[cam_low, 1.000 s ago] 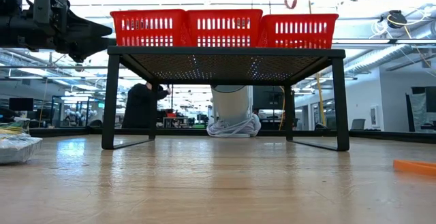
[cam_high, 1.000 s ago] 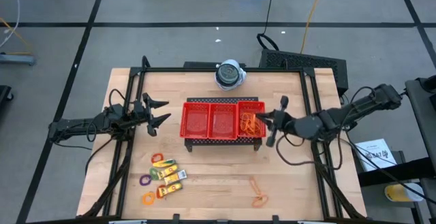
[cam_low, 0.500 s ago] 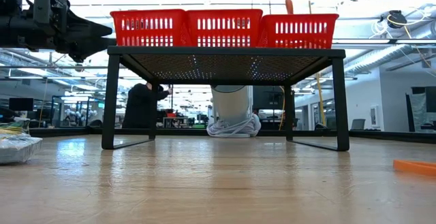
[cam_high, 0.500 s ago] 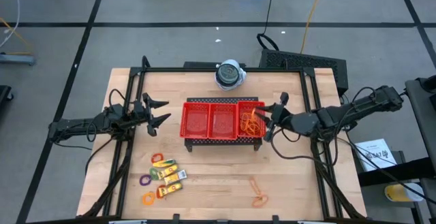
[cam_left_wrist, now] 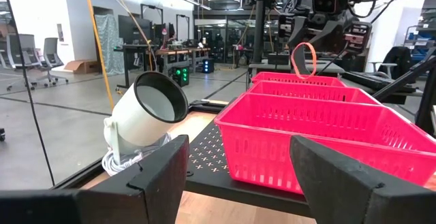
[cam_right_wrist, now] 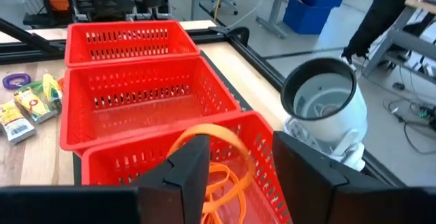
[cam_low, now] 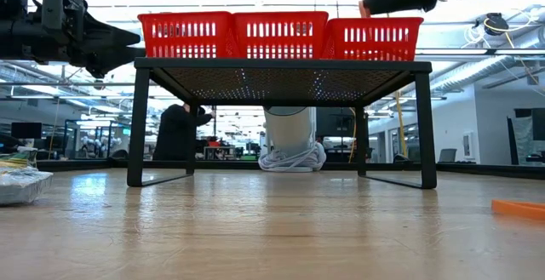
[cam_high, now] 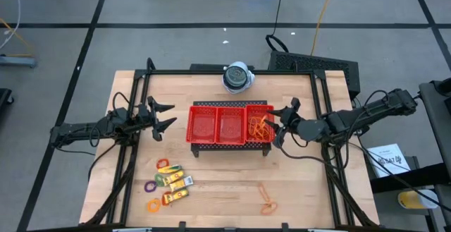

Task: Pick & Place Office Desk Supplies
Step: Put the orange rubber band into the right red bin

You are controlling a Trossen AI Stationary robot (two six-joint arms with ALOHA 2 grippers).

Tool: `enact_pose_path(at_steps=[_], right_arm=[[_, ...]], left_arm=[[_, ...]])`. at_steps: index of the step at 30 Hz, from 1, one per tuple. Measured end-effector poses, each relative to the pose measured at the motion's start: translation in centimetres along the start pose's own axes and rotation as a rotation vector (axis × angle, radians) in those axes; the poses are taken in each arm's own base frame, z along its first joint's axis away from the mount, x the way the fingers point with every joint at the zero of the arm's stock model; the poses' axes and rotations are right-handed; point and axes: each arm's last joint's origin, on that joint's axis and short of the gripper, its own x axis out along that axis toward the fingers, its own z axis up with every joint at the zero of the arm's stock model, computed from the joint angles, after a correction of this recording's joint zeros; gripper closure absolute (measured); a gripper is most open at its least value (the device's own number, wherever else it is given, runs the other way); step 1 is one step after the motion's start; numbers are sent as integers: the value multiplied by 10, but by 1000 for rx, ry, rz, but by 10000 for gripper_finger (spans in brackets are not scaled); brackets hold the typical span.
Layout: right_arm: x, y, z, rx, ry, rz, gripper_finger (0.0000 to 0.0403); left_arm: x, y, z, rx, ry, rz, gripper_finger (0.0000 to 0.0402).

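you are looking down on a wooden worktop with a red three-compartment mesh tray standing on a low black rack near the far edge, and a round white device just beyond it at that edge; the right claw hovers over the tray's compartment nearest the right edge, its fingers apart with a thin orange rubber band draped across one of them and hanging into that compartment; in the left wrist view the same band dangles as a loop under that claw, so judge it as not quite let go; several more orange bands already lie in this compartment; the middle compartment and the one nearest the left edge look bare.

the left claw waits with its fingers spread, above the worktop between the tray and the left edge, holding nothing.

much is left; toward the near left corner sits a cluster of yellow packets with little rings beside them, among them a purple ring and an orange ring; nearer the near edge, toward the right, two more orange bands lie flat on the wood; by this showing you are early to midway: the band sorting is well begun, the packets and rings untouched.
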Motion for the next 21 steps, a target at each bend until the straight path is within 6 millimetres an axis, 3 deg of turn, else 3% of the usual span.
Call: enact_pose_path(at_steps=[12,21], right_arm=[[0,0,0,116,3,9,244],[4,-2,-3,315,77,93,203]], left_arm=[[0,0,0,0,0,0,135],[0,0,0,0,0,0,135]])
